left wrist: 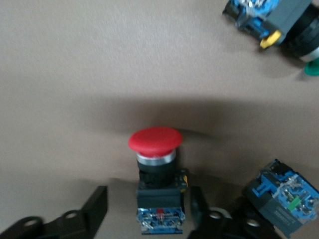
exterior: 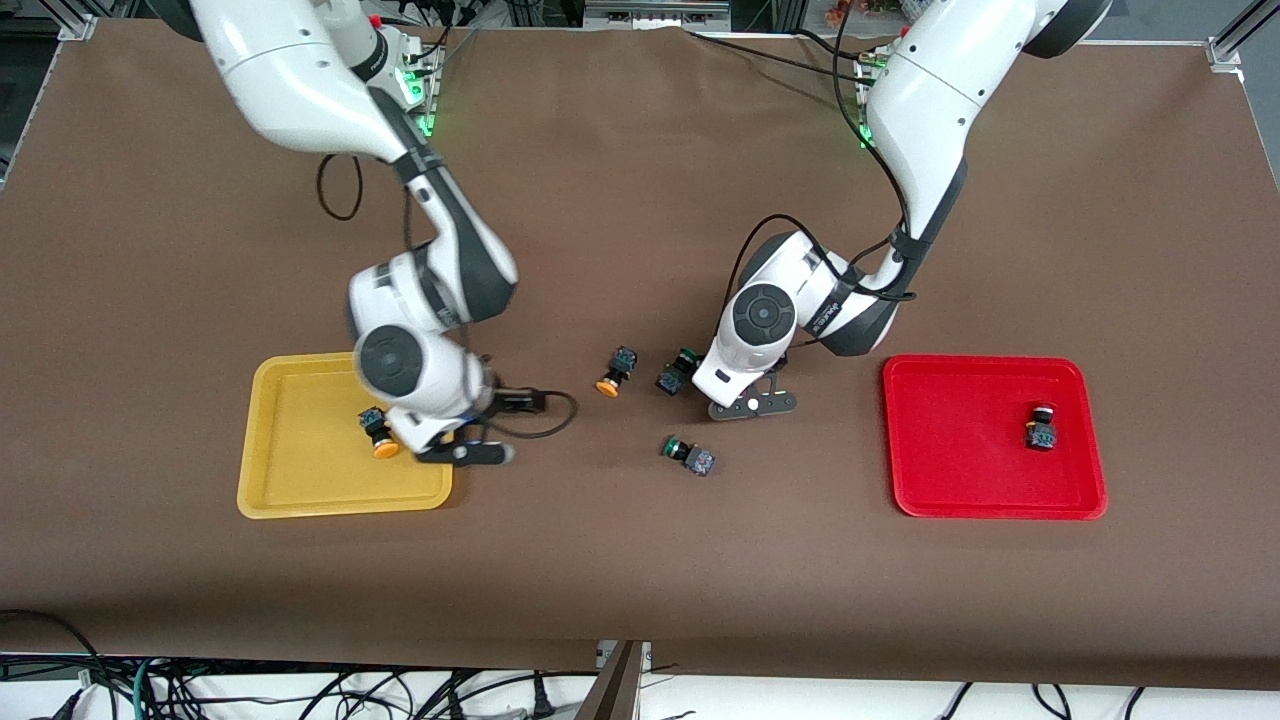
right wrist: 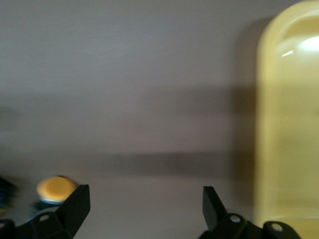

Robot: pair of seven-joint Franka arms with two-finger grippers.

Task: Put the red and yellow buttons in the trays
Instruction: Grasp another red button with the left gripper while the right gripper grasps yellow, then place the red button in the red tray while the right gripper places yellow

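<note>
A red button (left wrist: 155, 142) stands on the table between my left gripper's (left wrist: 147, 211) open fingers, with a gap at one finger. In the front view my left gripper (exterior: 752, 405) hides it. A second red button (exterior: 1040, 428) lies in the red tray (exterior: 950, 470). One yellow button (exterior: 378, 432) lies in the yellow tray (exterior: 300, 470). Another yellow button (exterior: 613, 372) lies on the table mid-way between the arms, and a yellow cap (right wrist: 56, 189) shows in the right wrist view. My right gripper (exterior: 462, 452) is open and empty (right wrist: 144, 204) over the table beside the yellow tray's edge (right wrist: 289, 124).
Two green-capped buttons lie on the table: one (exterior: 678, 372) right beside my left gripper, also in the left wrist view (left wrist: 286, 199), and one (exterior: 688, 455) nearer the front camera, which shows in the left wrist view too (left wrist: 279, 25). A black cable (exterior: 545, 410) trails from the right wrist.
</note>
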